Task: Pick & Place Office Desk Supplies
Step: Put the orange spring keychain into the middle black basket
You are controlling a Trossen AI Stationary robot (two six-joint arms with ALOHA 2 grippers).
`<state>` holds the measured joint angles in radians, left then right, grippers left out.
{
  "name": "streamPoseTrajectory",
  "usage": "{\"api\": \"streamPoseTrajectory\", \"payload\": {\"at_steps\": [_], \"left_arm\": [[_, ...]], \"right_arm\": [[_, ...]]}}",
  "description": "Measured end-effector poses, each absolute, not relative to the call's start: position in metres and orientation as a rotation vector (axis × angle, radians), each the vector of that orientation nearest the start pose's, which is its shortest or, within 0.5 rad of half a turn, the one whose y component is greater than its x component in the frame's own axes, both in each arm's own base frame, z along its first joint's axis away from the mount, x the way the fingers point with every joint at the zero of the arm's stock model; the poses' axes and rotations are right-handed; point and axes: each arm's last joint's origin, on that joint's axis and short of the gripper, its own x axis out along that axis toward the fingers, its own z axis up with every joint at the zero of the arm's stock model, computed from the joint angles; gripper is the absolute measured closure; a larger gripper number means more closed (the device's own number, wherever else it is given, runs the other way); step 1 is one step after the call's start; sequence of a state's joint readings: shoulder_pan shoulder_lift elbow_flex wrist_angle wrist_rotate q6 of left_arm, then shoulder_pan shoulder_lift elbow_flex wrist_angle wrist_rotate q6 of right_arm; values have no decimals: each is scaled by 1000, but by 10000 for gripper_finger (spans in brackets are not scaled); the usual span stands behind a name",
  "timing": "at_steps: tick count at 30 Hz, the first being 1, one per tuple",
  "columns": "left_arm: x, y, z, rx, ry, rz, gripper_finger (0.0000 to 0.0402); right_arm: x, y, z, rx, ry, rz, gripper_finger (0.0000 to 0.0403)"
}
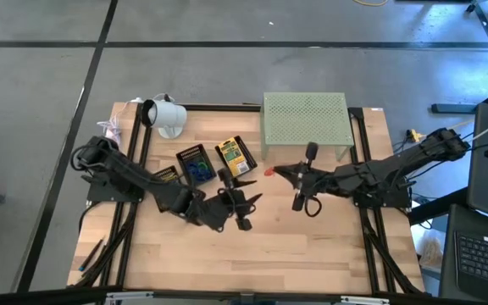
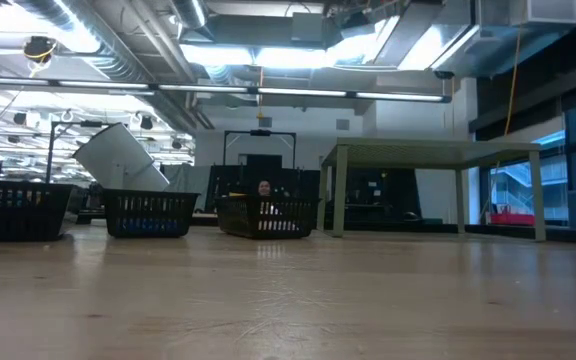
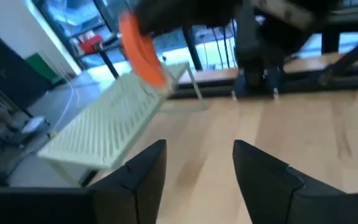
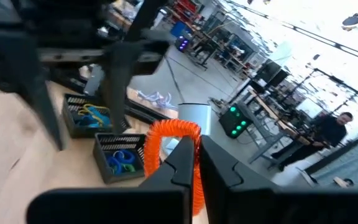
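Observation:
My right gripper [image 1: 276, 172] hangs over the table's middle, in front of the pale green stand [image 1: 305, 125], and is shut on an orange-red rubber band [image 4: 171, 130]. My left gripper [image 1: 246, 212] is open above the table just left of centre and touches nothing. Its wrist view shows the band [image 3: 140, 50] held up by the other arm. Three black baskets stand on the table: one with blue bands [image 4: 120, 158], one with a yellow packet [image 1: 235, 155], and a small one [image 1: 166, 175]. My right gripper pinches the orange-red band [image 4: 194, 186] between its two fingers [image 4: 179, 165]. The loop stands up above the fingertips and runs down between them. The band is lifted clear of the table.
A white cup-like object [image 1: 163, 116] lies tipped at the far left of the table. The green stand [image 3: 114, 127] fills the far right. The near half of the wooden table [image 1: 252, 263] holds only a pen-like object at the left. A person [image 4: 331, 134] stands in the room beyond.

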<state>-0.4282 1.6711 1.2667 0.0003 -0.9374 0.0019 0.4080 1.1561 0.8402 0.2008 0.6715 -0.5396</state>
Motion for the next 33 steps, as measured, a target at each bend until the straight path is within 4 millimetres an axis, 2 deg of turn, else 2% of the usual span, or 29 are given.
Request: {"api": "streamPoseTrajectory", "payload": {"at_steps": [7,12,18,22,30,33], "left_arm": [[359,-120,307,286,210,539,197],[365,-111,311,250,176,495,198],[369,-98,310,174,165,520,209],[370,-95,310,171,166,529,241],[370,-94,310,193,173,529,363],[370,-94,310,218,180,527,387]], "right_arm": [[244,79,311,-616,202,-167,388],[244,78,311,-629,201,-164,388],[244,79,311,-657,194,-137,388],[244,79,311,-672,195,-136,387],[244,79,311,-684,197,-139,387],[244,79,311,-676,196,-140,385]]}}
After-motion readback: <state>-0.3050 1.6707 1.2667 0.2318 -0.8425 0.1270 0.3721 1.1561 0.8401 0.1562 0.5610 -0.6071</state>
